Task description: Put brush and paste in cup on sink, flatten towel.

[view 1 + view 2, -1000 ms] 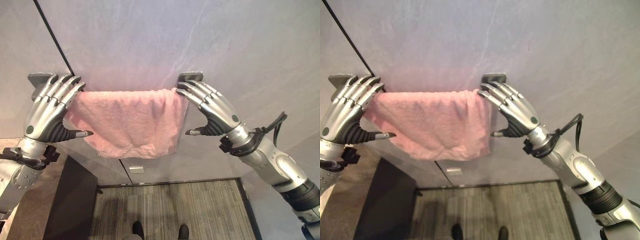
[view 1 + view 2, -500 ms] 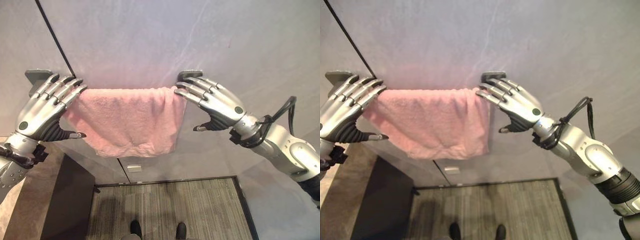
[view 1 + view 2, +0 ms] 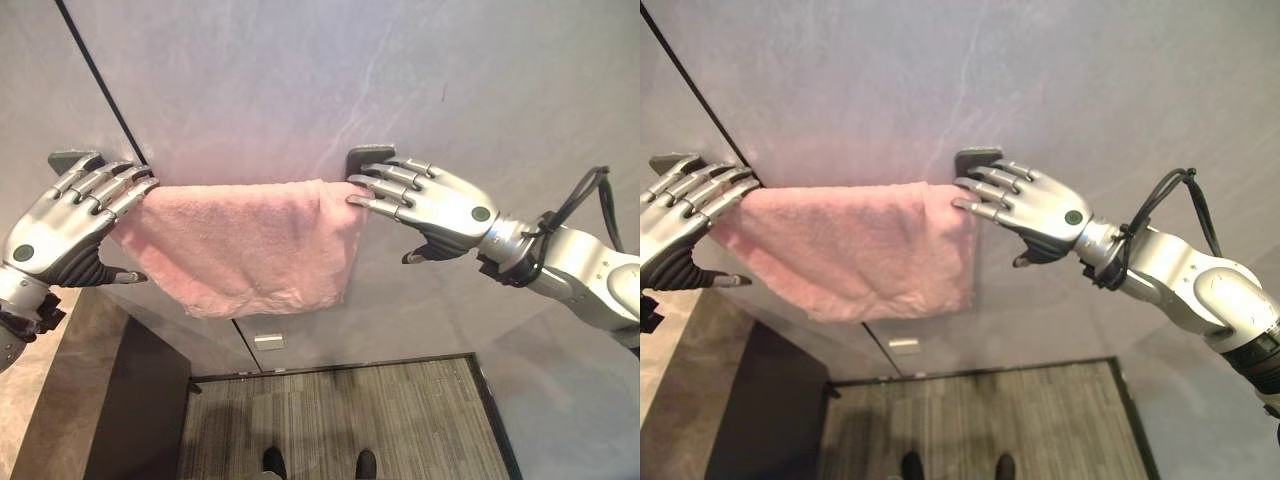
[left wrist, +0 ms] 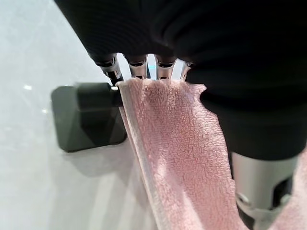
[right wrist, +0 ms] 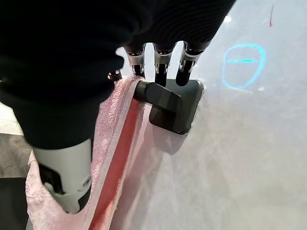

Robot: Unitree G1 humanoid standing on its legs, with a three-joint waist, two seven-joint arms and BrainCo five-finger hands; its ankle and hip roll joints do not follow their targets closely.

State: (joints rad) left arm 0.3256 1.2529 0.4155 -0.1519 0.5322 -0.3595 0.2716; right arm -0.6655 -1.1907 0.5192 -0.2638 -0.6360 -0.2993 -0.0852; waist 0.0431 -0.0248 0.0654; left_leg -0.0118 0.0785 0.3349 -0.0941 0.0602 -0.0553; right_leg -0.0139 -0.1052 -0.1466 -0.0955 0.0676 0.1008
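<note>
Left hand (image 3: pixel 60 235) and right hand (image 3: pixel 440 205), fingers straight, rest on pink towel (image 3: pixel 245 245) ends; no legible writing.

Both arms are raised toward the towel (image 3: pixel 245 245), one at each end of it. The left hand (image 3: pixel 60 235) sits at the towel's left end, palm down, fingers (image 3: pixel 105 185) stretched out nearly straight and lying side by side over the top edge, thumb jutting out below and free of the cloth. The right hand (image 3: pixel 440 205) reaches in from the right side to the towel's right end, wrist level, its fingers (image 3: pixel 385 185) extended and slightly spread, tips resting on the upper corner, thumb hanging beneath. Neither hand curls round anything.
</note>
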